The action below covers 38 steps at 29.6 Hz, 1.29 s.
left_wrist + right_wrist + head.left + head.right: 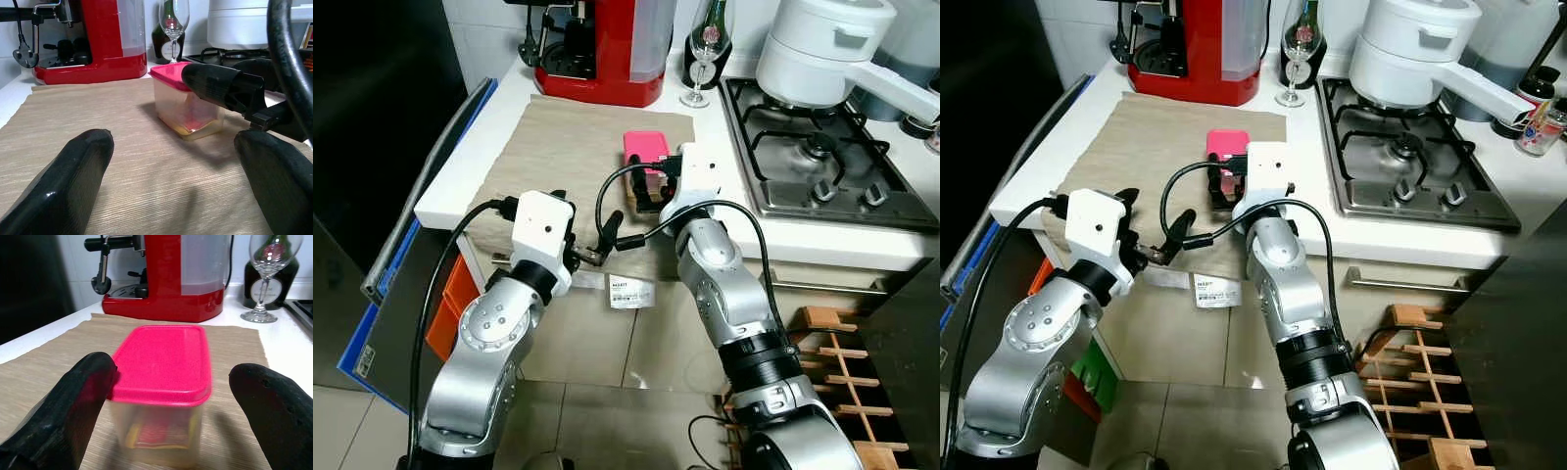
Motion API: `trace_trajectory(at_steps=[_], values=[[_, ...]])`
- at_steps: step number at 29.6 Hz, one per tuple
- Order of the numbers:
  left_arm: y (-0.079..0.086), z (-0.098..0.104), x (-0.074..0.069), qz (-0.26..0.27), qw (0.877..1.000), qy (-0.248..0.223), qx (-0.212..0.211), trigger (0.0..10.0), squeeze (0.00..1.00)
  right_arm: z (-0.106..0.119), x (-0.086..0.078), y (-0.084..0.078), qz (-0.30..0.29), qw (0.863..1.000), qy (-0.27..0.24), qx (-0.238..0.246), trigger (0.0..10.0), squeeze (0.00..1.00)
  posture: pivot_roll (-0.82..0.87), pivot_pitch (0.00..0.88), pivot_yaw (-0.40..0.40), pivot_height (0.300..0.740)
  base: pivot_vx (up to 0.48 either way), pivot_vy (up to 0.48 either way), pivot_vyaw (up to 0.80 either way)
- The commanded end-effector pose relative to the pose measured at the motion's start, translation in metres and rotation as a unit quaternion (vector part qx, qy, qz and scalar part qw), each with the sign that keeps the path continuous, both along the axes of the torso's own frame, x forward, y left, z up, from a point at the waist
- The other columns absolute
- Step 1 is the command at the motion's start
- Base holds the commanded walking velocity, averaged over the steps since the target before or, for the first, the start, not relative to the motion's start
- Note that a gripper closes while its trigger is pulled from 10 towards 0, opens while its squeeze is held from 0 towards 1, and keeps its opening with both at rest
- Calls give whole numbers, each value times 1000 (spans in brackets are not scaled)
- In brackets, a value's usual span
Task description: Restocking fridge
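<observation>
Kitchen counter (460, 166): mat (558, 147) is bearing box (164, 364), being straddled ungripped by spread right gripper (166, 396); left gripper (176, 186), spread, is waiting at seven o'clock. Restocking is judged barely begun.

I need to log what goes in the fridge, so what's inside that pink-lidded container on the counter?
Through the clear walls of the pink-lidded container, something reddish sits on a yellowish layer at the bottom. What the food is cannot be told; the lid covers it from above.
</observation>
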<state>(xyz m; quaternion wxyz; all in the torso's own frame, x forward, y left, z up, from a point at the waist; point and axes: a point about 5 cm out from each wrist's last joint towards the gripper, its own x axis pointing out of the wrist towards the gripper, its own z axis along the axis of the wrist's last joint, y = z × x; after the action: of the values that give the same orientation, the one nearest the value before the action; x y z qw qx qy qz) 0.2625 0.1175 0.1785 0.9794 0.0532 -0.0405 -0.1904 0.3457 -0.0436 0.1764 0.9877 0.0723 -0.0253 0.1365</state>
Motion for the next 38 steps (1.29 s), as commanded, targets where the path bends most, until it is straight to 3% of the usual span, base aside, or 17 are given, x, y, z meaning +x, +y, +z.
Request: trace_trajectory(at_steps=[1,8,22,31,37,38], values=[[-5,6,-2,-13,1000,-14,-8,10000,0,25,-2,37,48,998,-20,35,10000,0,58,33,-52,740,0,0,0],[-12,5,-6,-39,999,-19,1,10000,0,24,2,37,54,998,-12,30,10000,0,56,37,-57,740,0,0,0],[-14,4,-6,-39,999,-20,4,10000,0,23,11,43,58,998,-1,18,10000,0,57,41,-61,740,0,0,0],[-12,4,-5,-34,999,-16,-2,10000,0,11,19,37,41,998,9,-45,10000,0,66,28,-64,740,0,0,0],[-15,5,-4,-37,999,-17,-3,10000,0,3,20,34,35,998,22,-53,10000,0,60,21,-60,740,0,0,0],[-15,5,-3,-38,999,-17,-2,10000,0,3,20,33,33,998,22,-48,5098,0,60,21,-60,740,0,0,0]])
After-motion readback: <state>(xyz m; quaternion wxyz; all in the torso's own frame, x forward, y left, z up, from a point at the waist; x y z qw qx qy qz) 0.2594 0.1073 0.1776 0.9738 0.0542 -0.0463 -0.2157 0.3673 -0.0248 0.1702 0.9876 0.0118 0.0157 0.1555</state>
